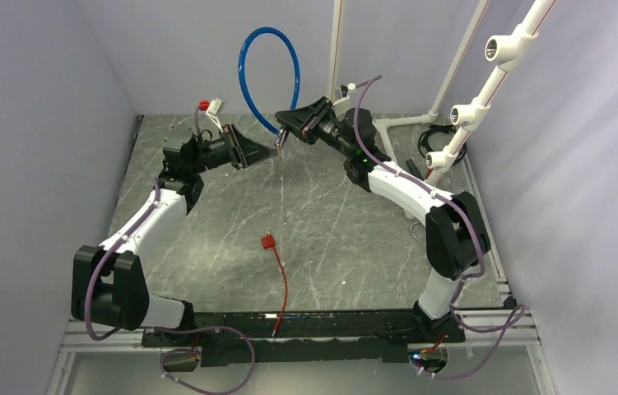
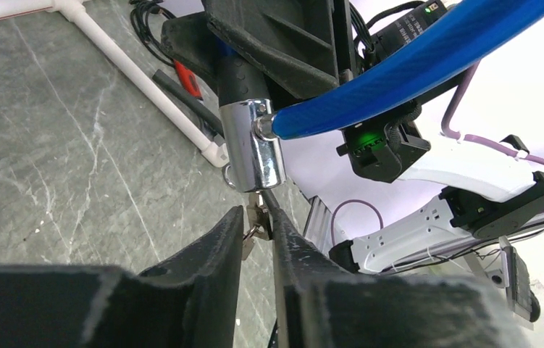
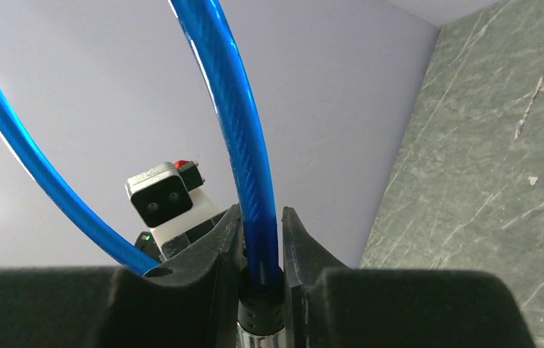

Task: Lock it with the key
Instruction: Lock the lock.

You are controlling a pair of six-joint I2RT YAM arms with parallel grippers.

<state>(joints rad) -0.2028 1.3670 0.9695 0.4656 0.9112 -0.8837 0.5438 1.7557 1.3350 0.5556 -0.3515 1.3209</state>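
Observation:
The blue cable loop is held up in the air above the back of the table. My right gripper is shut on the cable lock's black collar, with the blue cable rising from between its fingers. The chrome lock body hangs below that gripper. The tiny silver key sticks into the bottom end of the lock body. My left gripper is closing on the key; it also shows in the top view. A second small key dangles from its ring.
A red plug on a red wire lies mid-table. A white pipe frame and black cables stand at the back right. A red-handled tool lies by a white pipe. Walls close in both sides.

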